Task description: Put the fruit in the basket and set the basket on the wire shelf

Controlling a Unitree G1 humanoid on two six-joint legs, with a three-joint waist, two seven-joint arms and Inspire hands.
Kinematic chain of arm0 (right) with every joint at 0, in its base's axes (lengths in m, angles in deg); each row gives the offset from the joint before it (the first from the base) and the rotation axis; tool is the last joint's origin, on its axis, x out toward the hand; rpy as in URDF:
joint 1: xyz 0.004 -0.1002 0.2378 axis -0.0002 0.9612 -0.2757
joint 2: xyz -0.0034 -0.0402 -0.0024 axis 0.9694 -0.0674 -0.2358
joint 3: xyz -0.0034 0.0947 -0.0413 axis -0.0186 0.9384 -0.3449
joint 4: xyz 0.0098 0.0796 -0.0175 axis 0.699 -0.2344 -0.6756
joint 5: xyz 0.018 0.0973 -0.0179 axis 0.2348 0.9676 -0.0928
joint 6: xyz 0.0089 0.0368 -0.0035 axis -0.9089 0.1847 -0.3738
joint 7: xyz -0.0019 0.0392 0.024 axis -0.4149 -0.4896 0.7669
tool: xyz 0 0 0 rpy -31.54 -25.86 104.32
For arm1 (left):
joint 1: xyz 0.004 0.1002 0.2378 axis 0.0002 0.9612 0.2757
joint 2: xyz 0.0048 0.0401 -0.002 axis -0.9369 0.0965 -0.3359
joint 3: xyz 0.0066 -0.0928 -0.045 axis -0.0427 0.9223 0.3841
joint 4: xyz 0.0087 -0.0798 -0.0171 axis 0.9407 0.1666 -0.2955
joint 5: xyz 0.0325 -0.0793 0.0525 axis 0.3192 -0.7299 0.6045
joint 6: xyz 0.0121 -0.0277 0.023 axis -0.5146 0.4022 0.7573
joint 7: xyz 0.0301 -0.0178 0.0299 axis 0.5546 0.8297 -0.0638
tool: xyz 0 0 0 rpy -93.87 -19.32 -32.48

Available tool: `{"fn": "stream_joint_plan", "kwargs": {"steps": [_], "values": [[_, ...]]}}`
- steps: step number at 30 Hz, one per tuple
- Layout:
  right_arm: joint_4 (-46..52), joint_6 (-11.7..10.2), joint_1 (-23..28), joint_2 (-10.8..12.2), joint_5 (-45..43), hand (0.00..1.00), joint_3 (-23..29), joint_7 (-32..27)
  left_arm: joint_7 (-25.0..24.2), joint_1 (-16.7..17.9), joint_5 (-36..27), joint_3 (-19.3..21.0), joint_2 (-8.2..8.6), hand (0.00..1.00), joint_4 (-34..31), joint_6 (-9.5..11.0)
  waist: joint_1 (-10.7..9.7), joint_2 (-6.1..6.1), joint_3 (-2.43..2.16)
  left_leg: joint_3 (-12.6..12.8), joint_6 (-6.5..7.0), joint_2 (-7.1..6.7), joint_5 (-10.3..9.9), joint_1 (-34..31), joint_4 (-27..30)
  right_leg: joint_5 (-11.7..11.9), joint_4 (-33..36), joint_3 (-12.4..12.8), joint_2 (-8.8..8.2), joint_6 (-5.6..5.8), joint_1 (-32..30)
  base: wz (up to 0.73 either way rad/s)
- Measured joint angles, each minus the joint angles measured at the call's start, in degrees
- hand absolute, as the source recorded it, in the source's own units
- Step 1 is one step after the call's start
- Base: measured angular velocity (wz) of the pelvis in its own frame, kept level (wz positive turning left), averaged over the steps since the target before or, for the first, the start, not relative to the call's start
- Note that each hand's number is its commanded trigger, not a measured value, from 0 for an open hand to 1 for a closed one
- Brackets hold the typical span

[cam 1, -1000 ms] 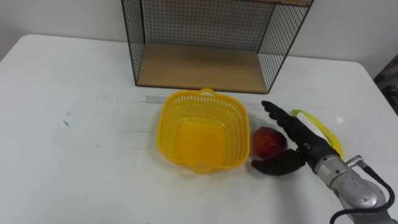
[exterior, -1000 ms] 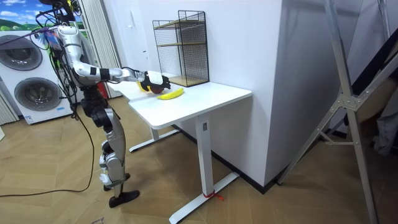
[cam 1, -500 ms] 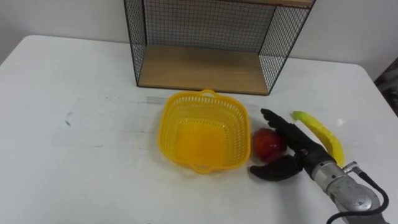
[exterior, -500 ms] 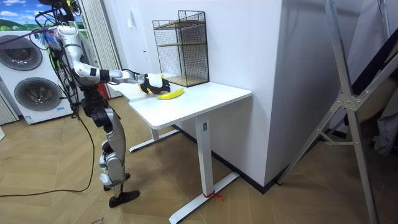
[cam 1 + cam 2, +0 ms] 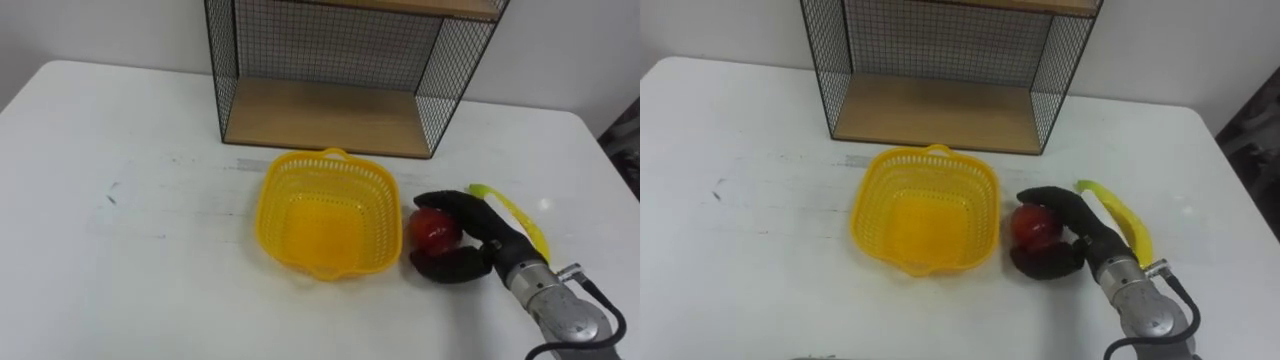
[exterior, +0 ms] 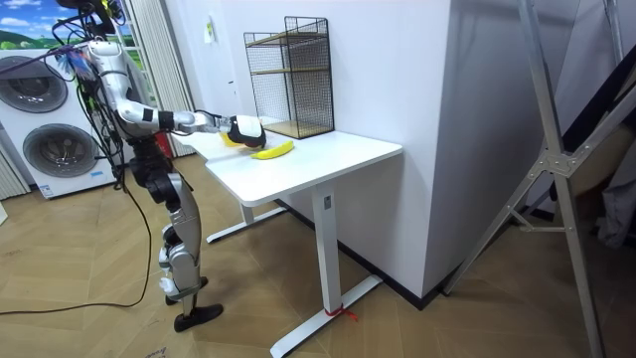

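One empty yellow basket [image 5: 274, 206] sits mid-frame on the tabletop [image 5: 120, 250], below the wire shelf [image 5: 320, 115]. Just right of it, the right hand [image 5: 488, 244] curls its fingers closed around the red apple [image 5: 432, 231].

White table in a bright room with a wood floor.
The table [image 6: 333, 157] has a plain white top and white legs, and stands against a white wall [image 6: 388, 60]. The floor [image 6: 89, 278] is pale herringbone parquet. At the room view's left stand washing machines [image 6: 45, 149]. At the room view's right a grey metal frame [image 6: 564, 159] rises beside a jutting white wall corner. The light is even and the shadows soft.
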Motion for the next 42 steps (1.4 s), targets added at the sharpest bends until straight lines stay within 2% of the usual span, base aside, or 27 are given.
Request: {"fn": "stream_joint_plan", "kwargs": {"steps": [19,25,28,35,42], "values": [[-0.24,-0.02,0.01,0.93,1.02,1.0,-0.02,-1.38,0.02,0.26,-0.02,-0.08,0.0,0.0,0.0,-0.09,-0.21,0.32,0.09,-0.01,0.0,-0.02,0.0,0.04,-0.21,0.0,-0.02,0.08,0.02,0.0,-0.02,0.0],[-0.25,0.04,0.11,1.04,5.14,1.0,0.06,-1.54,0.15,0.57,-0.05,-0.05,0.01,0.0,0.65,-0.06,-0.66,0.48,0.17,-0.02,0.0,-0.04,0.0,-0.01,-0.2,0.0,-0.02,-0.45,-0.05,0.01,-0.04,0.0],[-0.34,0.04,0.16,1.12,8.9,1.0,-0.03,-1.51,0.27,0.46,-0.04,-0.05,0.0,0.0,1.02,-0.04,-0.83,0.85,0.39,-0.12,0.01,-0.08,0.0,-0.02,-0.23,0.0,-0.02,-0.6,-0.1,0.01,-0.05,0.0],[-0.15,0.04,0.09,1.05,11.29,1.0,1.19,-2.13,0.24,1.15,0.01,0.04,0.07,0.0,1.05,-0.05,-1.56,1.39,0.05,0.06,0.02,-0.09,0.02,-0.16,-0.26,0.0,0.02,-0.55,-0.13,0.01,-0.6,0.0],[3.06,0.03,-0.17,0.79,13.84,1.0,3.97,-2.79,0.04,1.66,0.02,0.59,0.43,0.0,0.93,0.07,-1.68,1.4,0.04,0.06,0.02,-0.09,0.03,0.11,-0.18,0.0,-0.03,-0.51,-0.15,0.01,-0.33,0.0]]}}
